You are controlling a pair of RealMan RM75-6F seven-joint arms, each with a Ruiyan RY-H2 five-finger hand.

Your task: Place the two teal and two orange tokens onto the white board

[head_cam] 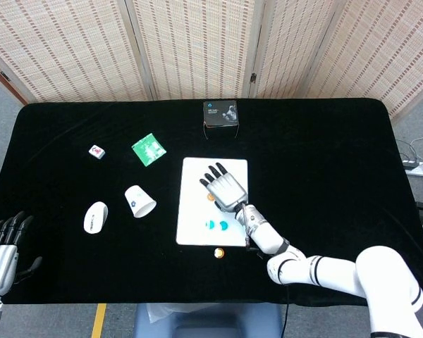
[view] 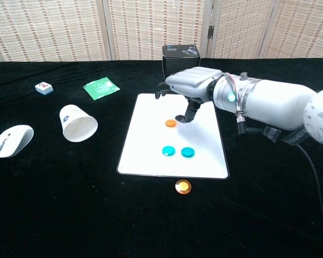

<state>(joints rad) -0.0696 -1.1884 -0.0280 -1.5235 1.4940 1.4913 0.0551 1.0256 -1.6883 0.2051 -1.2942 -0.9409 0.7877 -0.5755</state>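
1. Hovering above the far half of the white board (view: 151, 141), the right robot hand (view: 192, 84) has its fingers spread and holds nothing; one fingertip (view: 180, 119) points down close to the board, just beside an orange token, and whether it touches the board cannot be told.
2. Held in the air beyond the near-left corner of the surface (head_cam: 324, 155), the left robot hand (head_cam: 1, 258) shows in the head view only, its fingers straight and slightly apart, holding nothing.
3. Orange tokens number two: the first orange token (view: 171, 123) lies flat on the board near its middle, apart from the fingers; the second orange token (view: 183, 186) lies off the board, on the black surface just beside the board's near edge.
4. Teal tokens number two: the left teal token (view: 168, 151) and the right teal token (view: 188, 152) lie side by side on the near half of the board, close together.
5. One board lies at the middle of the surface.
6. Other things, one of each: a black box (view: 180, 61) just beyond the board's far edge, a green packet (view: 101, 87) and a small white block (view: 43, 88) toward the far-left part, a white paper cup (view: 77, 123) on its side left of the board, and a white mouse (view: 11, 141) near the left edge.
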